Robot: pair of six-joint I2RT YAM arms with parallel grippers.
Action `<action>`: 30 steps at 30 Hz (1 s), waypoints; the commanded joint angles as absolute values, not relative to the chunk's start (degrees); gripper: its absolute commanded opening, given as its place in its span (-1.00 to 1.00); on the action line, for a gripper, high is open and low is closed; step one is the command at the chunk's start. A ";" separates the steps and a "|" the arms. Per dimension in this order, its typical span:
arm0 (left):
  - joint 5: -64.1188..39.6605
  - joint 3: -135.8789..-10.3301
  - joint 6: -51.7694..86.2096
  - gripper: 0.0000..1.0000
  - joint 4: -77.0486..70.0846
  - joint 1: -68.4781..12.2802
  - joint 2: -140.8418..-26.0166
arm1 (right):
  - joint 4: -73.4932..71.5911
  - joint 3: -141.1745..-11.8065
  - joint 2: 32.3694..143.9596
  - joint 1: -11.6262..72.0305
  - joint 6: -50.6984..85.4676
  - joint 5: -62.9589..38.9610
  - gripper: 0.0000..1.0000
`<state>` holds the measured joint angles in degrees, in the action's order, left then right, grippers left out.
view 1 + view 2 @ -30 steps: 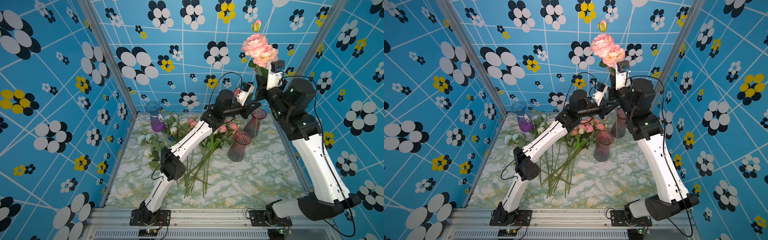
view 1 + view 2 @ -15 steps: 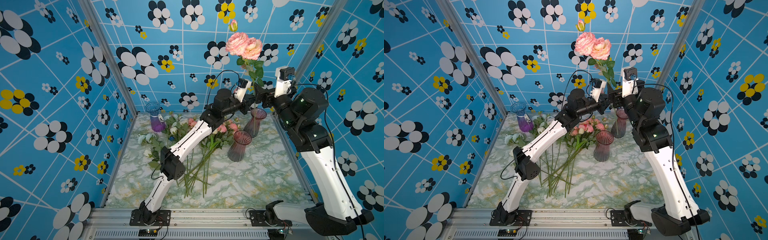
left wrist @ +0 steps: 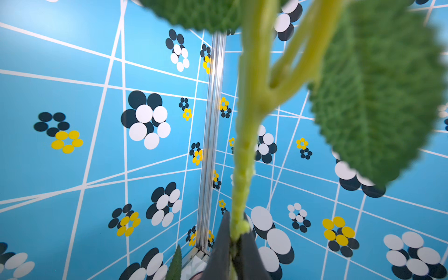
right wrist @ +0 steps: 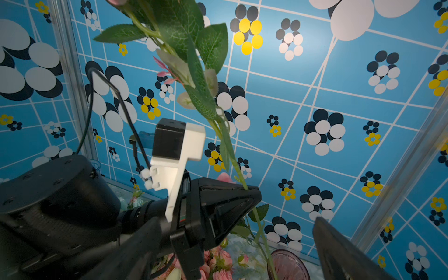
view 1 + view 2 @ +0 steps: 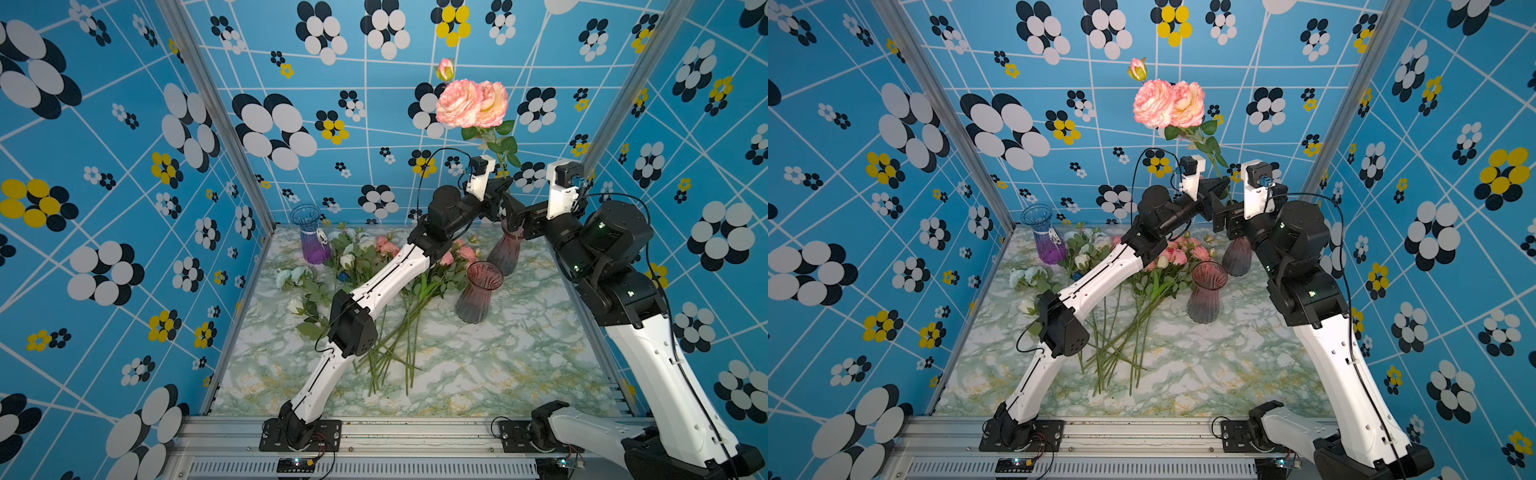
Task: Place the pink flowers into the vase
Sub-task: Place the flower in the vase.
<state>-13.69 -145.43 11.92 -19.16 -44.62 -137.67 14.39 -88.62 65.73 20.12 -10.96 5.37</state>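
A stem of pink flowers (image 5: 471, 104) (image 5: 1167, 104), two big blooms and a bud, stands upright high at the back. My left gripper (image 5: 500, 195) (image 5: 1223, 189) (image 3: 236, 232) is shut on its green stem (image 3: 244, 155) (image 4: 232, 155). Below the grip the stem hangs toward the mouth of the far dark-pink vase (image 5: 505, 253) (image 5: 1237, 257) (image 4: 288, 266). My right gripper (image 5: 513, 212) (image 5: 1219, 212) (image 4: 242, 242) is open just right of the stem, one finger (image 4: 339, 252) clear of it, holding nothing. More pink flowers (image 5: 457, 253) lie on the table.
A second dark-pink vase (image 5: 478, 295) stands nearer the front. A blue-and-purple vase (image 5: 311, 237) is at the back left corner. White flowers (image 5: 291, 274) and a fan of long stems (image 5: 399, 345) lie under my left arm on the marble table (image 5: 498, 374).
My right gripper has opened, let go of the stem and drawn back to the right. The left gripper now holds the flowers alone, and the blooms have swung left.
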 commanded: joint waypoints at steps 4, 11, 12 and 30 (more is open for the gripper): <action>-11.98 -150.22 12.07 -1.00 -23.50 -43.90 -139.19 | 12.42 -87.66 64.95 20.46 -10.37 4.30 0.99; -13.27 -148.34 13.84 -1.00 -23.34 -43.99 -137.18 | 12.39 -88.33 65.23 20.40 -10.33 4.25 0.98; -13.23 -146.79 13.93 -1.00 -24.21 -44.08 -136.31 | 12.26 -88.12 65.05 20.46 -10.37 4.45 0.99; -11.27 -147.37 14.01 -1.00 -28.67 -43.72 -137.22 | 12.52 -88.82 65.13 20.46 -9.72 4.44 0.98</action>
<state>-12.36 -145.18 13.52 -25.78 -44.21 -137.69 13.93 -87.57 65.73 20.12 -10.39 4.97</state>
